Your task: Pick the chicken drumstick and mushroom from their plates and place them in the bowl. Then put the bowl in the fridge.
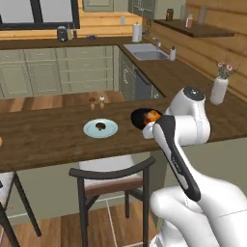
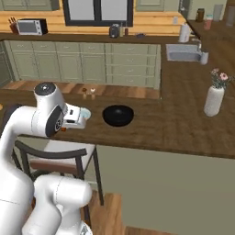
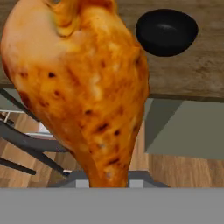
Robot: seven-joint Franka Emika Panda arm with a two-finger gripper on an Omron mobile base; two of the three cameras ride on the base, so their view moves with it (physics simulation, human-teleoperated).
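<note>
My gripper (image 3: 107, 183) is shut on the chicken drumstick (image 3: 83, 87), a glossy orange-brown piece that hangs close in front of the hand camera. From the left base view the drumstick (image 1: 153, 115) shows as an orange patch in front of the black bowl's right side, with the hand behind my forearm. The bowl (image 2: 118, 114) sits upright on the dark wooden counter (image 2: 174, 124) and looks empty (image 3: 166, 30). Left of it lies the pale blue plate (image 1: 91, 129) with the dark brown mushroom (image 1: 101, 126) on it. The fridge is out of view.
A dark chair (image 1: 111, 173) stands tucked under the counter's near edge. A white vase with flowers (image 1: 219, 87) stands at the counter's right end. Two small shakers (image 1: 96, 100) sit at the far edge. A sink (image 1: 144, 52) lies along the back right.
</note>
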